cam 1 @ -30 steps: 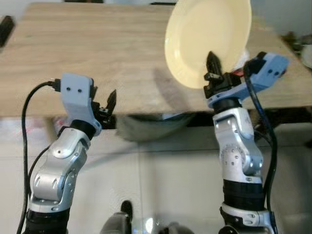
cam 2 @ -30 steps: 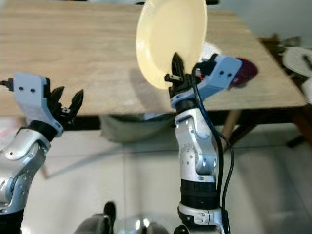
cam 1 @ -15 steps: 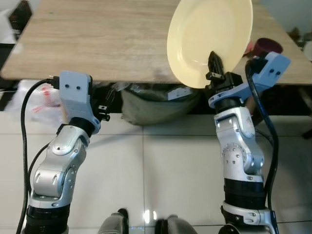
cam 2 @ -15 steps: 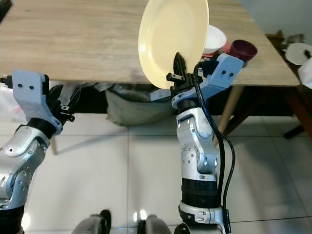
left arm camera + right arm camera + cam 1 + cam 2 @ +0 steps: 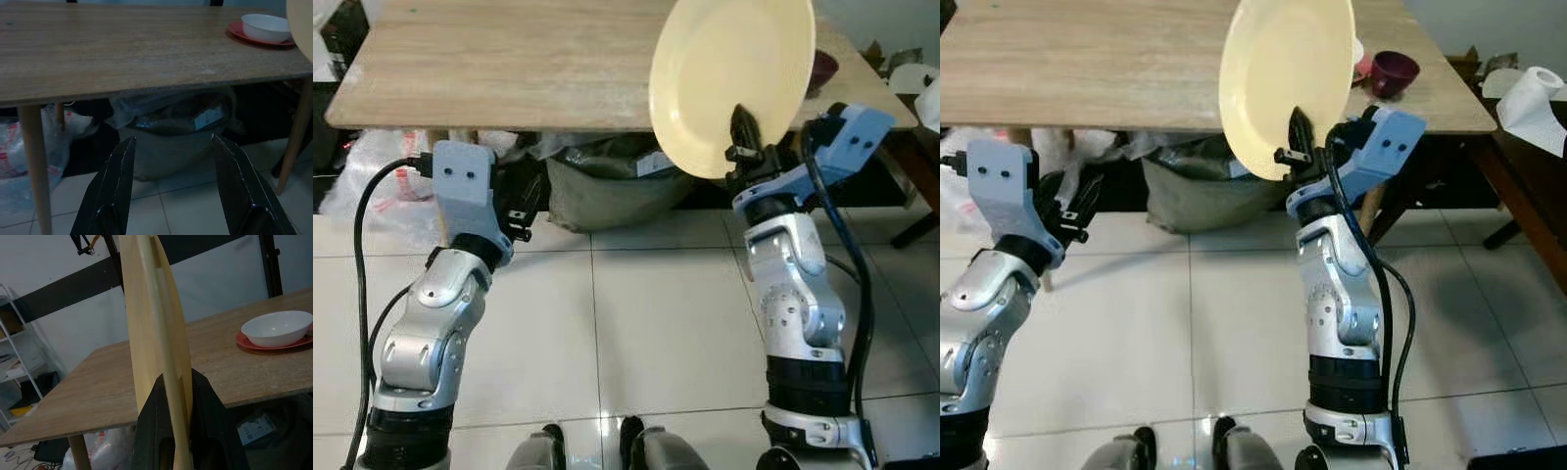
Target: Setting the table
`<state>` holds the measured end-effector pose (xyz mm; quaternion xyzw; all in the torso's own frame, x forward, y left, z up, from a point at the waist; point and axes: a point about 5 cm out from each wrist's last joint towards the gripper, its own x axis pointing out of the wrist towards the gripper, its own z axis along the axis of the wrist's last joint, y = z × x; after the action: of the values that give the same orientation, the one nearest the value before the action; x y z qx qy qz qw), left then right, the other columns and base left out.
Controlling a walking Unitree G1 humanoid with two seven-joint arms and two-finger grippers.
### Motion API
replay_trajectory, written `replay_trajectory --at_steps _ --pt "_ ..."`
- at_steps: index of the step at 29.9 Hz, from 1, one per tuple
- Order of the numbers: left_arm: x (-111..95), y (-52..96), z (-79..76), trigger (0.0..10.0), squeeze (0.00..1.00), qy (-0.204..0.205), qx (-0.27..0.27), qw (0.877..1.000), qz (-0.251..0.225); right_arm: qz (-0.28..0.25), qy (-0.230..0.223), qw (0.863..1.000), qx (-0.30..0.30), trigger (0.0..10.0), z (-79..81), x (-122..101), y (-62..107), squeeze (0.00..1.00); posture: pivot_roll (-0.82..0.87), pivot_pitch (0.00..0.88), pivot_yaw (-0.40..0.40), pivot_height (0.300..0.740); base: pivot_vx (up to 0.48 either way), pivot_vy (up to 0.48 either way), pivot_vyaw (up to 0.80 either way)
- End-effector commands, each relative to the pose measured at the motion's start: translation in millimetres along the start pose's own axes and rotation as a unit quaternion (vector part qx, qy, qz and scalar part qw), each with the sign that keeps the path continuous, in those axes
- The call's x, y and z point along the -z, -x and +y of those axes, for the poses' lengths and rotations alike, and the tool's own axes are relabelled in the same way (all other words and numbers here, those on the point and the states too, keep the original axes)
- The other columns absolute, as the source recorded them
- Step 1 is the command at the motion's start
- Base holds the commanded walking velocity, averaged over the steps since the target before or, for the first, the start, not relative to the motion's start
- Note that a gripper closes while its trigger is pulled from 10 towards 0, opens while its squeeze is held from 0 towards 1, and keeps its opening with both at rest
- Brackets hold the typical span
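I saw a pale cream-yellow plate [image 5: 729, 83] pinched between black fingers [image 5: 208, 423] of the right gripper [image 5: 741, 132], whose wrist housing was light blue. The table [image 5: 509, 64] was light tan wood with streaky grain. At the upper right of the frame sat a maroon cup [image 5: 1396, 70]. A white bowl [image 5: 266, 27] rested on a red saucer [image 5: 244, 35]. The floor tiles [image 5: 636, 323] were glossy off-white.

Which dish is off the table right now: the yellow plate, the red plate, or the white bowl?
The yellow plate, held upright by the right gripper; the white bowl sits on the red plate.
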<state>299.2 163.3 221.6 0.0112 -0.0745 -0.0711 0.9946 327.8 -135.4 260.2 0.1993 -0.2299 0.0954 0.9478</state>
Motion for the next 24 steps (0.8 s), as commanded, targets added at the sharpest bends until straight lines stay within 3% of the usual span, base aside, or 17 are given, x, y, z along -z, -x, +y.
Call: replay_trajectory --at_steps 1,10,13,17,23,24 --pt "7 1.0 -0.7 10.0 0.00 0.010 0.001 1.000 0.018 0.005 0.005 1.000 0.010 10.0 -5.3 1 1.5 0.00 -0.05 0.146 -0.005 0.740 0.000 0.000 -0.46" --pt "11 2.0 0.5 10.0 0.00 0.022 0.003 0.999 0.028 0.012 0.006 1.000 0.021 10.0 -12.7 2 1.7 0.00 -0.04 0.140 0.008 0.740 0.000 0.000 -0.80" --pt "13 3.4 -2.5 10.0 0.00 -0.004 0.039 0.999 0.036 0.012 0.019 0.999 0.029 10.0 -19.8 2 6.0 0.00 -0.04 0.137 0.013 0.740 0.000 0.000 -0.80" --pt "21 5.2 -2.1 10.0 0.00 -0.007 0.057 0.997 0.054 0.018 0.009 0.999 0.039 10.0 -27.1 2 12.3 0.00 -0.04 0.135 0.013 0.740 0.000 0.000 -0.80" --pt "33 3.2 9.2 10.0 0.00 0.008 0.016 0.997 0.076 0.035 -0.017 0.998 0.055 10.0 -33.8 11 21.3 0.00 -0.05 0.129 0.017 0.740 0.000 0.000 -0.80" --pt "36 3.3 10.4 10.0 0.00 0.013 0.014 0.997 0.079 0.048 -0.015 0.997 0.059 10.0 -37.4 19 29.0 0.00 -0.06 0.115 0.021 0.740 0.000 0.000 -0.80"
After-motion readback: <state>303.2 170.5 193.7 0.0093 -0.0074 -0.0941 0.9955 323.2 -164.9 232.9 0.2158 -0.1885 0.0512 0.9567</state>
